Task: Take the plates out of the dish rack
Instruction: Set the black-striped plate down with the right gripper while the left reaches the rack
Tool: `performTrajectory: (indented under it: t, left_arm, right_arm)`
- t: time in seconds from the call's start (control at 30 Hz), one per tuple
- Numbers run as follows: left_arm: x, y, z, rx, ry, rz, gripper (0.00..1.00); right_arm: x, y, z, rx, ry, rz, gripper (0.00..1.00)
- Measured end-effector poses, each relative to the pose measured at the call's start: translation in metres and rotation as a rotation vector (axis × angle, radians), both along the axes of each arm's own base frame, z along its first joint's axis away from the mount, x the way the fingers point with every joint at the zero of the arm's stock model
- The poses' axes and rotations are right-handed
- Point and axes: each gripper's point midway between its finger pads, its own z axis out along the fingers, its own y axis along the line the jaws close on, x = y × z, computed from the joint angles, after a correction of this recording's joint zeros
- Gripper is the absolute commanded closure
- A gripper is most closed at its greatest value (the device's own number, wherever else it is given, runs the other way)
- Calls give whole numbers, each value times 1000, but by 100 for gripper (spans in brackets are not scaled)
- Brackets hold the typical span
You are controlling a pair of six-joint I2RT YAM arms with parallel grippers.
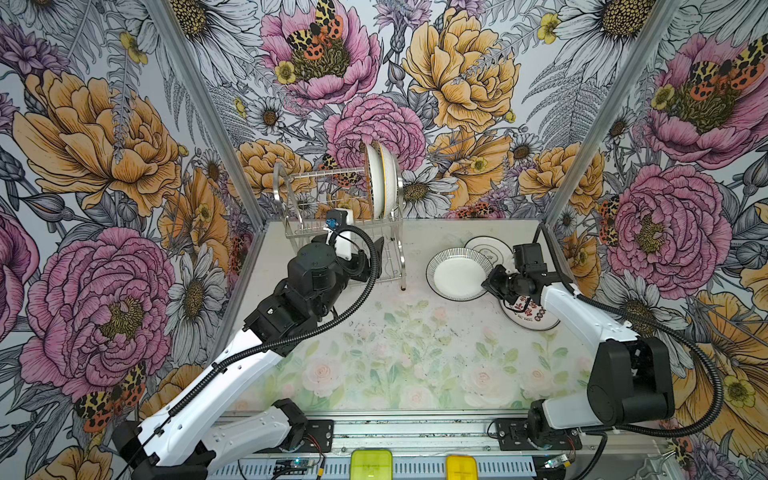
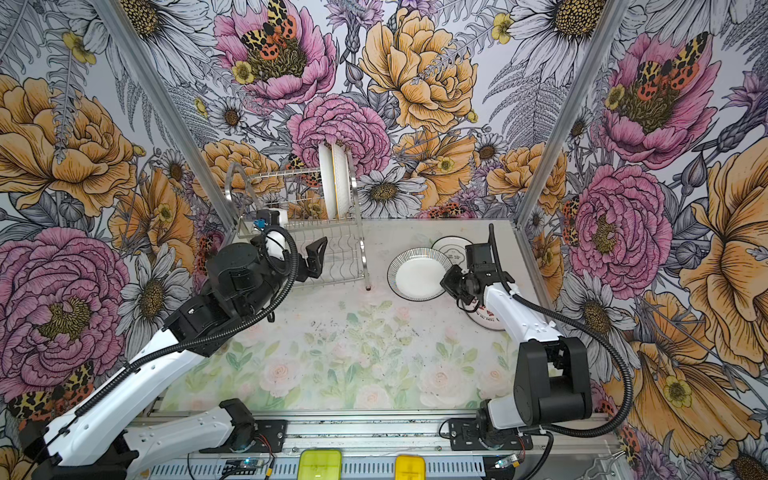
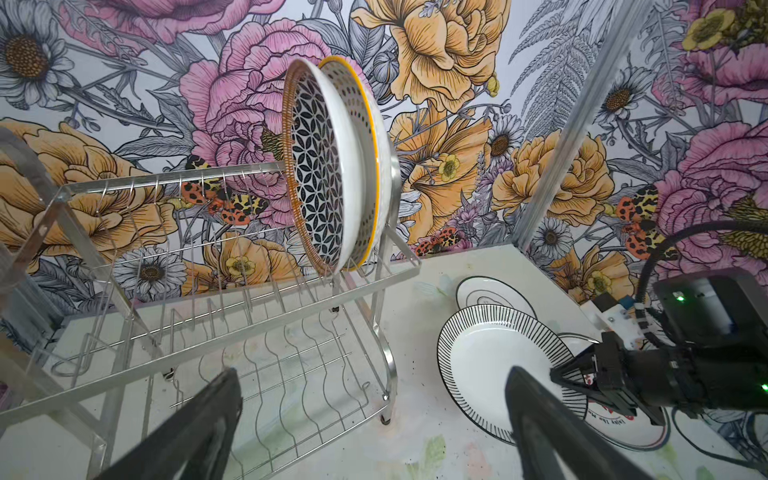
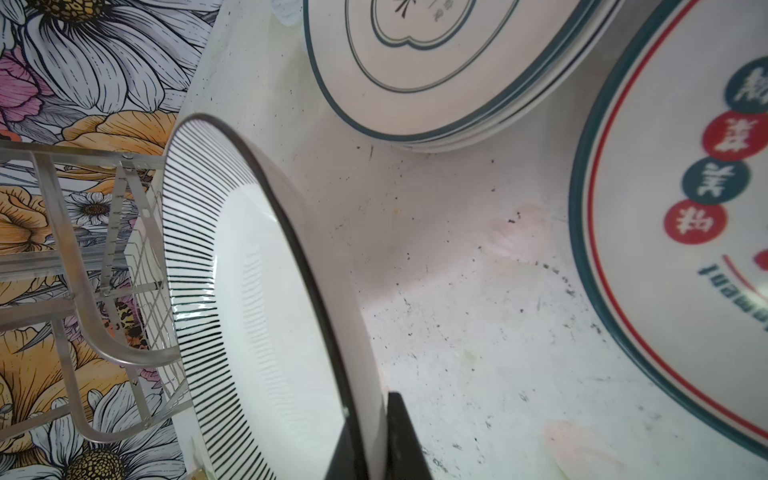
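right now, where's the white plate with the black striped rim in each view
a top view: white round black-striped plate right of the shiny steel wire dish rack
a top view: same place, rack on its left
left wrist: beside the rack's end leg
right wrist: close up, rim pinched by the right gripper
shared landmark: the rack's arched end frame

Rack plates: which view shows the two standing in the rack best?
Left wrist: the leaf-patterned plate and dotted plate stand in the rack, faces visible. Both top views show them nearly edge-on. Right wrist shows neither.
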Motion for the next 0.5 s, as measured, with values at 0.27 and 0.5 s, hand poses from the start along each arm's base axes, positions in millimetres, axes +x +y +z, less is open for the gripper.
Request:
performTrajectory:
  t: [0.27,0.5]
  left_arm:
    - [7,39,2,-68,18,111,1]
    - [11,47,-8,-78,48,140,1]
  right_arm:
    - [-4,1,-26,29,21,-25,100]
    - [-8,1,-42,36,38,-36,100]
